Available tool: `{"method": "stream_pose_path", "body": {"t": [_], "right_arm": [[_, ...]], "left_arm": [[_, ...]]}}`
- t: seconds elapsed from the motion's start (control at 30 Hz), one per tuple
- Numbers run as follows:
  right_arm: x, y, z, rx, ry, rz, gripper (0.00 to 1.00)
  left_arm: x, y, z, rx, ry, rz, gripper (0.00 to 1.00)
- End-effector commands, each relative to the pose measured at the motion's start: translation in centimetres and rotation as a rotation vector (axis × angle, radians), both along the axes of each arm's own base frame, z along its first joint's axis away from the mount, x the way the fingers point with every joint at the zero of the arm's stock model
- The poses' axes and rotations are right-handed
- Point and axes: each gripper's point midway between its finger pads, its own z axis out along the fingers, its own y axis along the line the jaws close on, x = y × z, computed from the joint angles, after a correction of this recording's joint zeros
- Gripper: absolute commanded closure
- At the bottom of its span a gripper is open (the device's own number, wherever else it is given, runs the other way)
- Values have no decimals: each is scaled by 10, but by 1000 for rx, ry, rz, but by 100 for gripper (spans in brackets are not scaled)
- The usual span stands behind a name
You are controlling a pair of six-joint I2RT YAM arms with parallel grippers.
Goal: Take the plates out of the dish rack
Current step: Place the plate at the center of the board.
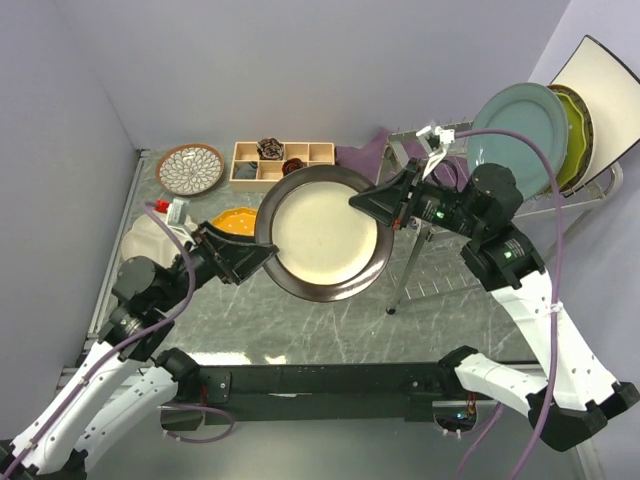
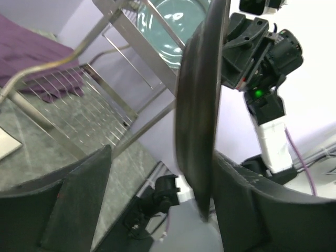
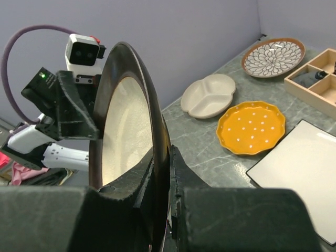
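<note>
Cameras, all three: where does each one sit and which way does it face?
Top external: above and behind, looking down at table, left arm, right arm, dark-rimmed plate.
Left wrist: behind left pincer, facing dish rack and right arm.
Right wrist: behind right pincer, facing left arm, orange plate.
All share the dark-rimmed plate.

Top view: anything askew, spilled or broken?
Nothing spilled or broken. The only oddity is the dark-rimmed plate, which hangs in mid-air. The right gripper is clamped on one side of its rim, and the left gripper is open astride the opposite side. It looks like a handover, not a fault.
</note>
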Motion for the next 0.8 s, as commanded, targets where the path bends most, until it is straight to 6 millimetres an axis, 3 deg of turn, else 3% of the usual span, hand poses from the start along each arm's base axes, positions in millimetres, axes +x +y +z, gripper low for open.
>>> {"method": "stream_pose_path", "body": {"t": [0.0, 0.2, 0.23, 0.3, 0.4, 0.43, 0.47, 0.53, 0.67, 0.77], "right_arm": [[-19, 4, 45, 130, -142, 70, 100], [2, 15, 12, 60, -108, 27, 100], [4, 15, 9, 58, -104, 21, 100], [3, 18, 3, 63, -89, 39, 100], [9, 20, -8, 44, -61, 28, 99], [13, 19, -9, 41, -55, 3, 95], [15, 18, -12, 31, -51, -10, 79], [17, 14, -10, 32, -61, -39, 69], [12, 9, 5, 56, -103, -52, 52], [8, 6, 20, 60, -134, -54, 43]], "left_arm": [[-4, -5, 9, -43, -27, -44, 35], [3, -15, -18, -22, 37, -70, 60], [4, -16, -23, -12, 50, -75, 78], [6, -19, -33, 2, 78, -80, 99], [5, -19, -48, 7, 125, -86, 99], [5, -18, -51, 8, 135, -80, 99], [6, -17, -58, 14, 160, -68, 99], [4, -13, -61, 13, 175, -60, 99], [-2, -6, -67, 21, 199, -40, 99], [-10, 4, -54, -5, 167, -18, 99]]}}
